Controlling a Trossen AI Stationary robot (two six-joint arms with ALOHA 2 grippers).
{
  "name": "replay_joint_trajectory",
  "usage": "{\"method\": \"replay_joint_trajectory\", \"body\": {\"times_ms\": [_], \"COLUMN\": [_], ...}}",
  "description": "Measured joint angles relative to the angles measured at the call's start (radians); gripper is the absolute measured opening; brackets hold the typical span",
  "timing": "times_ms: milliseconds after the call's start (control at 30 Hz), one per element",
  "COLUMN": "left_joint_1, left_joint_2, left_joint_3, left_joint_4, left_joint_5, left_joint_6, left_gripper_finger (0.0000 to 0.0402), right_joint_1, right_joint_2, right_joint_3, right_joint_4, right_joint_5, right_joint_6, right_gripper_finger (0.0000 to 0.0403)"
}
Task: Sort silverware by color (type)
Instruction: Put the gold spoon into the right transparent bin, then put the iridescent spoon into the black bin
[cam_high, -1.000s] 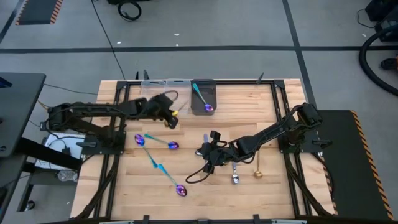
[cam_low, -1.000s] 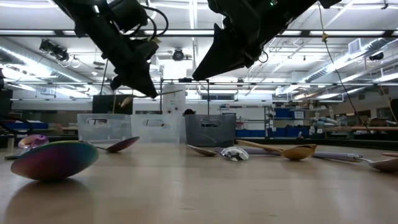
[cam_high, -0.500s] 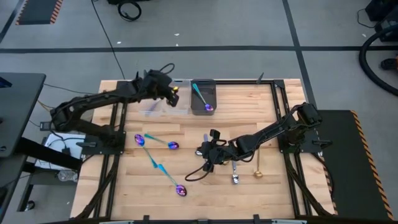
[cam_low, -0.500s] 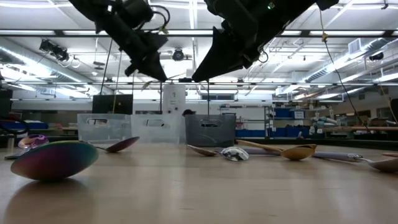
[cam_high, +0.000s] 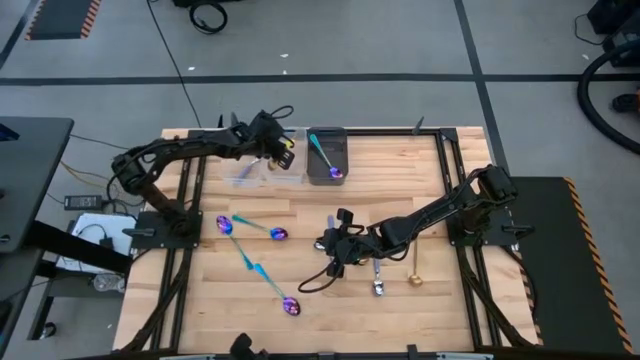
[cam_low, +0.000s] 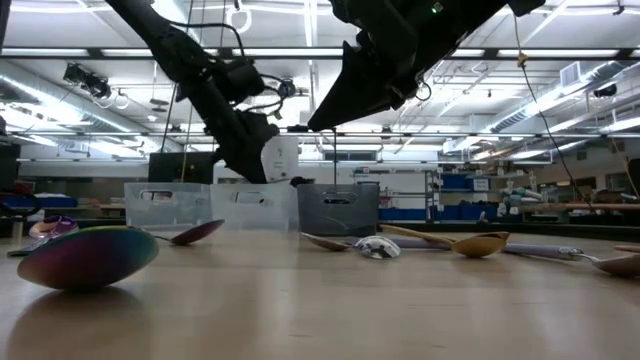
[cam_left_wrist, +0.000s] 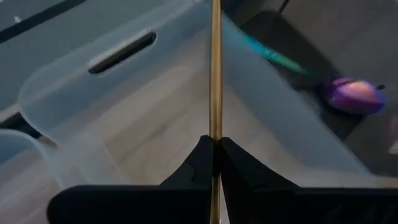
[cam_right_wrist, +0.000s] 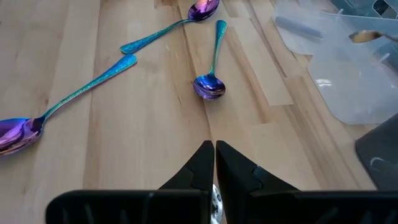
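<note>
My left gripper (cam_high: 280, 152) hangs over the middle clear bin (cam_high: 288, 165) at the table's far edge, shut on a gold spoon (cam_left_wrist: 215, 74). My right gripper (cam_high: 324, 246) hovers above mid-table, shut, with nothing between its fingers. Three teal-handled, purple-bowled spoons (cam_high: 262, 268) lie flat to its left. A silver spoon (cam_high: 378, 278) and a gold spoon (cam_high: 412, 272) lie on the wood on its right. Another teal spoon (cam_high: 325, 158) sits in the grey bin (cam_high: 340, 140). My left gripper pinches the gold spoon's slim handle (cam_left_wrist: 215, 127) between its two fingers; the handle runs straight out past the fingertips. The spoon is lifted clear, above the clear bin's floor. My right gripper is shut and empty; of a silver spoon beneath it, only a shiny bit (cam_right_wrist: 216, 199) shows between the fingers; nothing sticks out past the tips. That silver spoon lies on the table.
Three bins stand in a row at the far edge: two clear, one grey. The left clear bin (cam_high: 243, 165) holds something lilac. A dark cable (cam_high: 312, 282) loops below the right gripper. Bare wood lies toward the near edge.
My left arm has carried the gold spoon from above the table toward the far edge, over the clear bins, and has come lower there. Its fingers stay shut on the handle.
</note>
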Motion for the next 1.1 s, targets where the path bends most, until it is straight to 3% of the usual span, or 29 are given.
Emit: {"method": "replay_joint_trajectory", "body": {"times_ms": [400, 633, 833, 1100], "left_joint_1": [0.000, -0.009, -0.026, -0.205], "left_joint_2": [0.067, 0.055, -0.031, -0.196], "left_joint_3": [0.000, 0.000, 0.000, 0.000], "left_joint_4": [-0.002, -0.003, 0.001, -0.034], "left_joint_5": [0.000, -0.004, -0.008, -0.099], "left_joint_6": [0.020, 0.021, 0.086, 0.259], "left_gripper_finger": [0.0033, 0.0079, 0.0124, 0.0132], "right_joint_1": [0.000, 0.000, 0.003, 0.011], "right_joint_2": [0.000, 0.000, 0.000, 0.000], "right_joint_3": [0.000, 0.000, 0.000, 0.000], "right_joint_4": [-0.004, -0.004, -0.013, -0.023], "right_joint_5": [-0.002, -0.003, -0.004, -0.003], "right_joint_6": [0.000, 0.000, 0.010, 0.019], "right_gripper_finger": [0.0028, 0.0028, 0.0028, 0.0028]}}
